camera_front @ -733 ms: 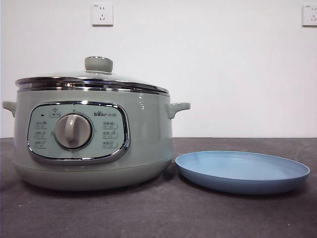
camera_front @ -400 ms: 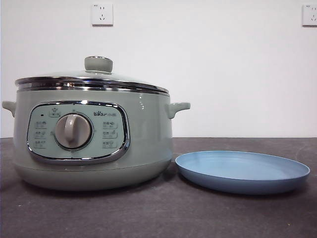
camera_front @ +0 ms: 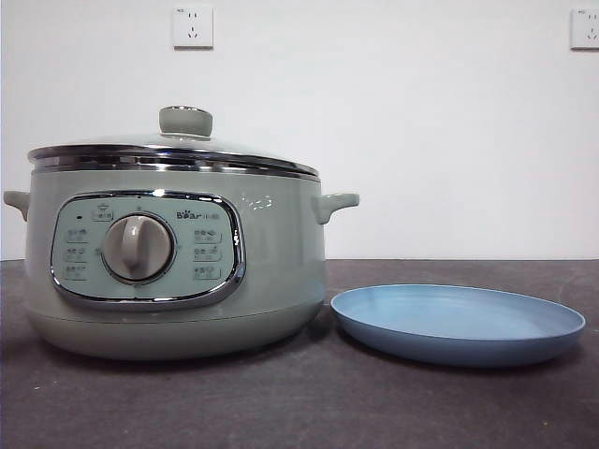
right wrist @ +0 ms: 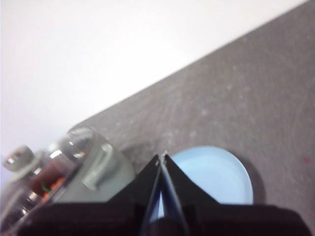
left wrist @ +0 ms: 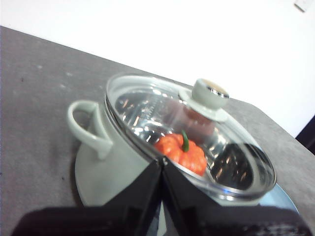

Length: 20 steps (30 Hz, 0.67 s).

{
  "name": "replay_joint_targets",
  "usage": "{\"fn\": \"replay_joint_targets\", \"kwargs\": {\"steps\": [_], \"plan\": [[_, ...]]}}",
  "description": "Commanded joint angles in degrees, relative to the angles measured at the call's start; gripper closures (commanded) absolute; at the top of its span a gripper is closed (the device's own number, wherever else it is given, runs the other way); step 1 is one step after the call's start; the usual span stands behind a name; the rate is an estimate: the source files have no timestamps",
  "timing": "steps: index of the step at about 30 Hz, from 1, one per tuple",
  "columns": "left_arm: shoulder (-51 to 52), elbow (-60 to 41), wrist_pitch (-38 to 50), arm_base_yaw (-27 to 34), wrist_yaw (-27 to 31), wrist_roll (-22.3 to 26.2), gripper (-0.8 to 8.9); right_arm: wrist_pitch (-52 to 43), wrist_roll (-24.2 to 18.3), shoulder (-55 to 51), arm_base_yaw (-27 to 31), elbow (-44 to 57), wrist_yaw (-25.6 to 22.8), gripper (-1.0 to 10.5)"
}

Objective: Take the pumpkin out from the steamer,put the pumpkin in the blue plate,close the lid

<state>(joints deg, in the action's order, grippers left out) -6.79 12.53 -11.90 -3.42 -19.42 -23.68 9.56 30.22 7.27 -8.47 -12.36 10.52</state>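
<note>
Both hands pinched closed, empty: left hand [left wrist: 162, 161] in front of steamer [left wrist: 118, 162], right hand [right wrist: 162, 158] in front of blue plate [right wrist: 216, 177].

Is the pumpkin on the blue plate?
No, the pumpkin sits inside the steamer under the lid; the blue plate is bare.

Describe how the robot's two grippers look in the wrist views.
Left gripper: two black, wedge-shaped fingers narrowing to thin tips, rising from a dark blurred base. Right gripper: the same black tapered pair, with pale glossy inner edges. No cables or markings show.
</note>
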Motion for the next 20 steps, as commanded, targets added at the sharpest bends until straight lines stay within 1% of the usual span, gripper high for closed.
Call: {"fn": "replay_joint_targets", "kwargs": {"steps": [1, 6, 9, 12, 14, 18, 20], "plan": [[-3.78, 3.43, 0.57, 0.13, 0.46, 0.46, 8.21, -0.5, -1.62, 3.04, 0.15, -4.15, 0.07, 9.6], [-11.26, 10.58, 0.59, 0.13, 0.26, 5.11, 8.21, -0.33, -6.19, 9.46, 0.15, -11.96, 0.09, 9.5], [-15.65, 15.15, 0.22, 0.11, -0.77, 8.85, 8.21, 1.18, -8.59, 13.81, 0.15, -16.98, 0.11, 9.5], [-19.85, 19.78, -0.85, 0.11, -3.15, 11.93, 8.21, 4.57, -12.22, 18.23, 0.15, -22.45, 0.31, 9.5], [-22.45, 22.69, -2.05, 0.11, -4.85, 13.27, 8.21, 7.08, -15.23, 21.24, 0.15, -26.05, 2.01, 9.5], [-27.8, 28.55, -6.49, 0.11, -9.66, 14.56, 8.18, 13.86, -22.29, 27.47, 0.15, -33.4, 7.72, 9.5], [-30.27, 31.06, -9.22, 0.11, -12.55, 15.89, 8.18, 17.77, -24.5, 30.32, 0.15, -36.7, 9.57, 9.5]]}}
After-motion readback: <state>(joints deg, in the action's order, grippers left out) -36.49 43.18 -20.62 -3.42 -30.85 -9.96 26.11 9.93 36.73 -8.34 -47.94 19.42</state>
